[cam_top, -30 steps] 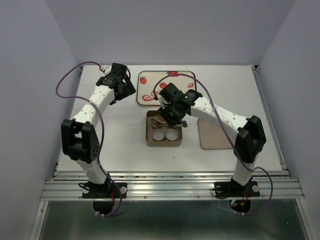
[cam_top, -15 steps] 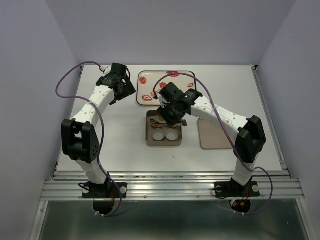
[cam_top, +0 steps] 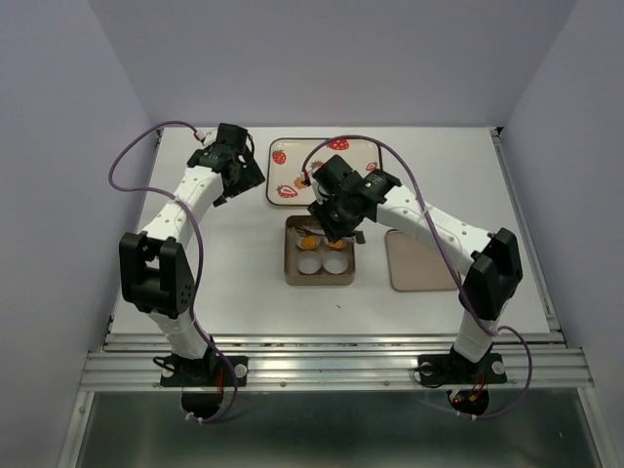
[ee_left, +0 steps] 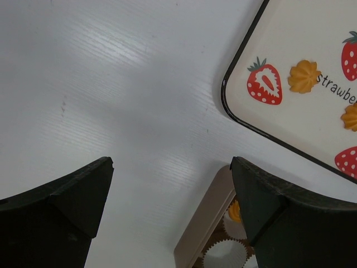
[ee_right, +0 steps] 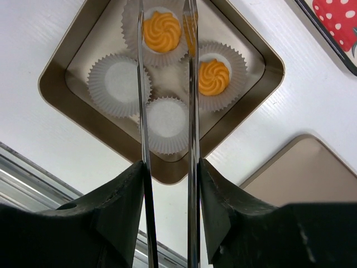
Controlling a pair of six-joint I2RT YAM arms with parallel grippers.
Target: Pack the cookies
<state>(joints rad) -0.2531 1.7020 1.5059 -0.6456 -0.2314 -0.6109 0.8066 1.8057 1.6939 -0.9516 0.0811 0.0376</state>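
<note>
Thin steel tweezers, clamped in the right gripper, hang over the square brown metal tin. Their blades stand apart with nothing pinched between them, though the tips run off the wrist view. Two small round orange-yellow swirled cookies sit in white fluted paper cups in the tin's row nearer the cream strawberry-printed tray; two cups are bare. Two more cookies lie on that tray. The left gripper is spread wide, holding nothing. These cookies look light, dry and crumbly — I judge a gentle pinch across the sides, below the ridged swirl, safest — a hard squeeze would likely crack them.
</note>
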